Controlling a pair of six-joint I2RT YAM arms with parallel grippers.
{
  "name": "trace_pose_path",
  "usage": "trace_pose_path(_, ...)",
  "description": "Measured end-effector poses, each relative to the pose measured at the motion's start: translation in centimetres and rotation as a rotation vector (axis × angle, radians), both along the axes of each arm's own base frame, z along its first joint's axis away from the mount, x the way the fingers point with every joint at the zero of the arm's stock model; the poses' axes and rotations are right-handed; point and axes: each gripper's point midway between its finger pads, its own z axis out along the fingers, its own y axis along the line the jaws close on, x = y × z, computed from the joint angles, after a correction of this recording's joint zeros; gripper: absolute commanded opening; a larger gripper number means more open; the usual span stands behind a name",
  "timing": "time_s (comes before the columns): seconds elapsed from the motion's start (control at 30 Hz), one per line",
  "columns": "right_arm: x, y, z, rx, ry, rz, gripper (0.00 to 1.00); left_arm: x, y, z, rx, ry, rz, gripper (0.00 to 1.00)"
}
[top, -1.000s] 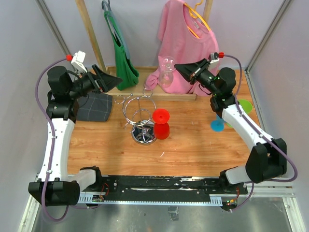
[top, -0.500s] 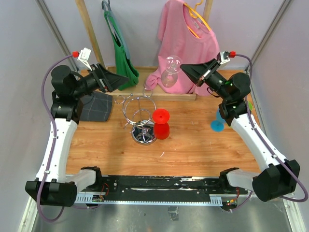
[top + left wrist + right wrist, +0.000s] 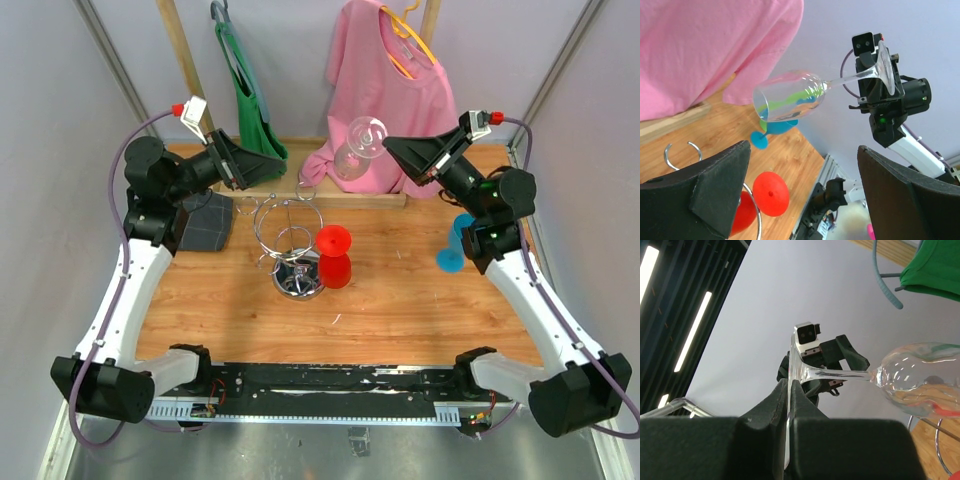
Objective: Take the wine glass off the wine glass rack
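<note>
Up beyond the wine glass rack, right tool pinches the wine glass (by its foot); left tool wide.

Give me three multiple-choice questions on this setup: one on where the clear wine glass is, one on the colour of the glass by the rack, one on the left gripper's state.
1. Where is the clear wine glass?
A) hanging on the wine glass rack
B) held in the air by the right gripper
C) lying on the table

2. What colour is the other glass, close beside the rack?
A) red
B) yellow
C) black

3. How is the left gripper?
A) shut on the rack
B) shut on a cloth
C) open, holding nothing

Answers:
1 B, since the right wrist view shows its fingers clamped on the glass's foot, with the bowl out in the air.
2 A, since it shows bright red in the top view.
3 C, since the left wrist view shows its fingers wide apart with nothing between them.
</note>
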Motion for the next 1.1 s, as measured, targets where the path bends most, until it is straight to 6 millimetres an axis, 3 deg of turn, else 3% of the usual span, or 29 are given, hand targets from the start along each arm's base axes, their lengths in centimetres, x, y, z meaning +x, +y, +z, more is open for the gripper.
trace_pose_path(0.27,-2.8,-0.8,0.5,0.022,-0.053,0.008,0.01,-1.0,-1.4,0.2,-0.02,-0.022,-0.064,0.93)
trace_pose_path(0.5,-3.3,-1.0,0.5,0.025,-0.061,0.007,0.01,-2.0,-3.6,-0.1,0.008,-0.091,-0.135,0.95)
trace_pose_path(0.97,-3.1,-1.0,-0.6,0.019,-0.036,0.002,0.01,-5.4,-7.5,1.4,0.289,-0.706,-0.089,0.96)
trace_pose_path(1.1,-3.1,-1.0,-0.6,0.019,-0.036,0.002,0.01,-5.7,-7.8,0.4,0.372,-0.856,-0.046,0.96)
